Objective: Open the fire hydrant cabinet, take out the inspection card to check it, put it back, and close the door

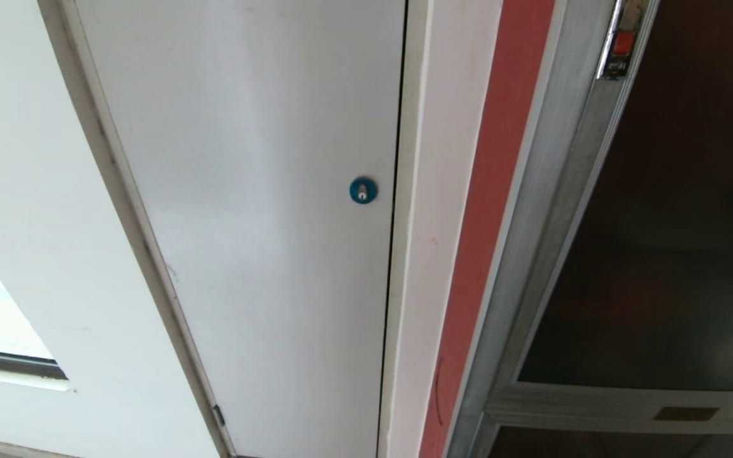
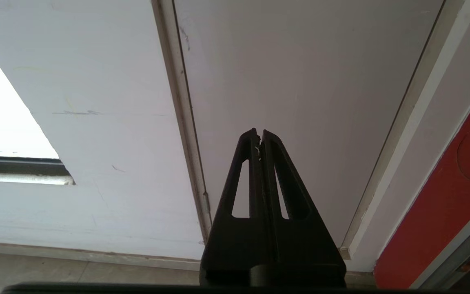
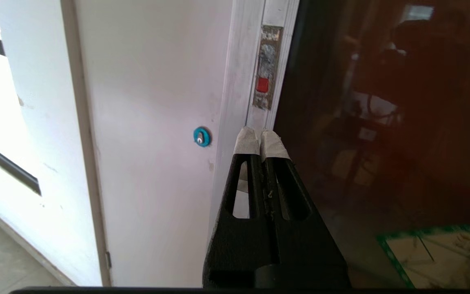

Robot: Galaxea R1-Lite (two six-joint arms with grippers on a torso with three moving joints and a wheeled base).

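The right gripper point(image 3: 260, 136), its 2 taped tips clenched on nothing, is pointing up the door point(image 3: 382, 122) frame's long vertical edge; the red latch point(image 3: 262, 84) is lying just beyond them. The left gripper point(image 2: 259, 136), clenched too, is facing the white door point(image 2: 300, 81), farther off.

Your left gripper point(image 2: 259, 136) has its two black fingers point(image 2: 245, 163) pressed together, tips meeting, with nothing between them. It points at a plain white door panel point(image 2: 300, 81) and is not touching it. To the left of that panel you have its pale frame strip point(image 2: 180, 114) with a small hinge point(image 2: 206, 203) low down, then a scuffed white wall point(image 2: 96, 102) and a bright window opening point(image 2: 2, 114) with a dark sill point(image 2: 14, 165). To the right runs a red strip point(image 2: 447, 196) with a silver metal edge point(image 2: 459, 249) beside it. Near you, a tiled floor point(image 2: 55, 271) meets the wall.
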